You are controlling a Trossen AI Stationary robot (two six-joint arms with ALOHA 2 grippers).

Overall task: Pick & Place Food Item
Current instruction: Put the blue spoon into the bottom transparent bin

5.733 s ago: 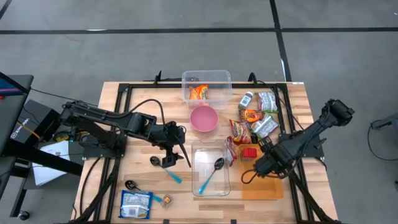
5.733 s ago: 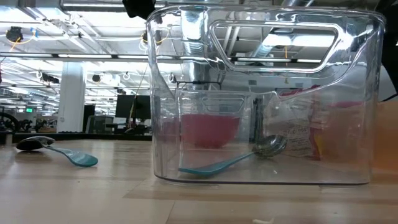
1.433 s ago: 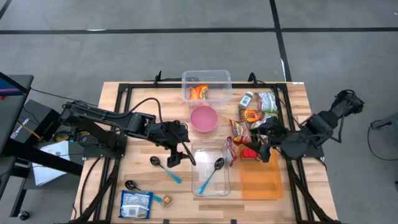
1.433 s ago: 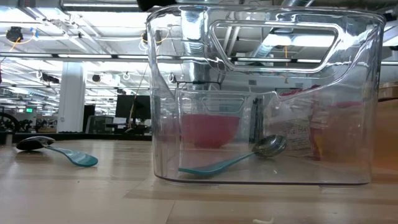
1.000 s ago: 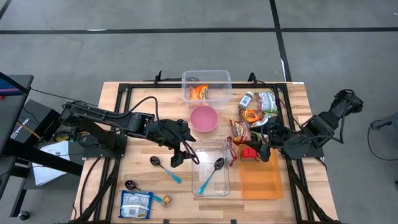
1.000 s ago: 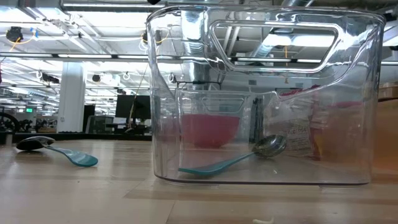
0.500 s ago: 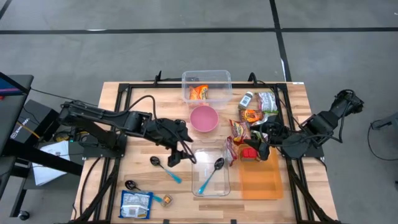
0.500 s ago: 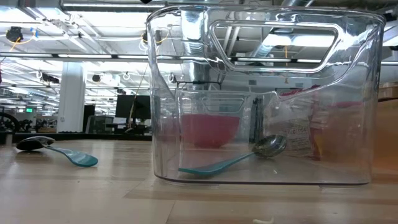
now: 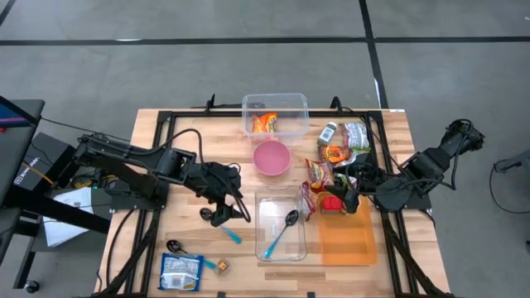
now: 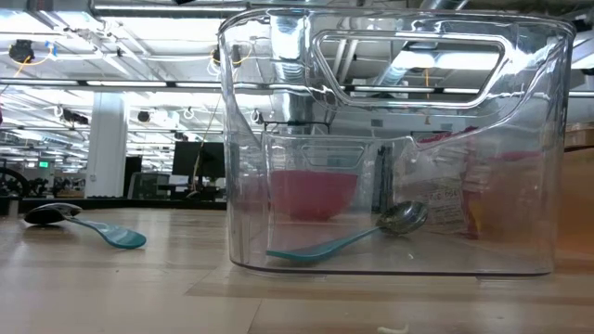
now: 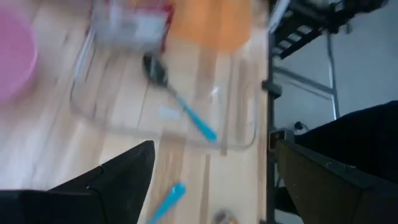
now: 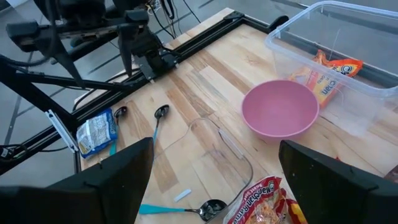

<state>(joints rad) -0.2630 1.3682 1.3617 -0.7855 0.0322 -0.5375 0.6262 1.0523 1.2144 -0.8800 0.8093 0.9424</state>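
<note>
— What colours sit on the pale wood surface [image 9: 186,132]?
— A pink bowl [image 9: 271,157], a clear bin [image 9: 280,224] holding a blue-handled spoon [image 9: 280,234], and an orange tray [image 9: 348,241]
— And the packets?
— An orange snack bag [image 9: 265,123], a red box [image 9: 332,203], a blue-and-white pouch [image 9: 180,271]

The high camera looks straight down on the whole table [image 9: 174,132]. The low camera sits at tabletop height, pressed close to the clear bin [image 10: 390,139], facing twelve o'clock into the room. The left wrist camera looks down on that bin [image 11: 168,93] from close above. The right wrist camera faces across the table towards nine o'clock, farther off. All four views share the clear bin and the teal-handled spoon [image 9: 280,233] in it.
</note>
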